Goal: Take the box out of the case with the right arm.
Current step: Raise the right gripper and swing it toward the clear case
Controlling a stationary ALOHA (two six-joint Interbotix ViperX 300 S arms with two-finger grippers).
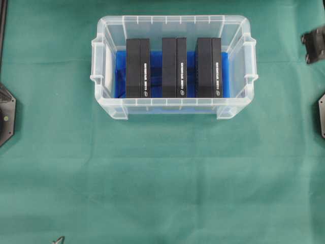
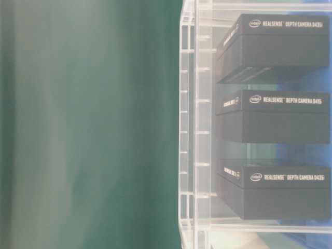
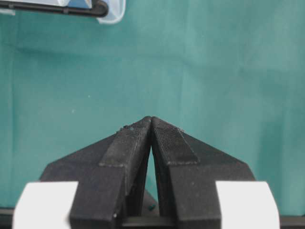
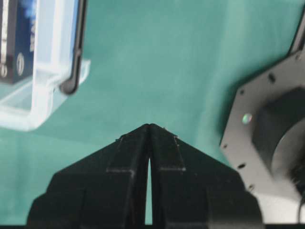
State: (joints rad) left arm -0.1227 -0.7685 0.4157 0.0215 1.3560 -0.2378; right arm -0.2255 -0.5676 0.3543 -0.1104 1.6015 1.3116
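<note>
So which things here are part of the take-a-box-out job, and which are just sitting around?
Part of the job:
- clear case
- three black boxes standing inside it
- right end effector, shut, over the cloth

Just there:
- left end effector, shut, holding nothing
- green cloth
- arm base plate

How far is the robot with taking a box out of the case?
Nothing is done yet: three black boxes stand in the case. The right gripper is shut and empty over the green cloth, beside the case. Reaching in, gripping and lifting a box remain.
</note>
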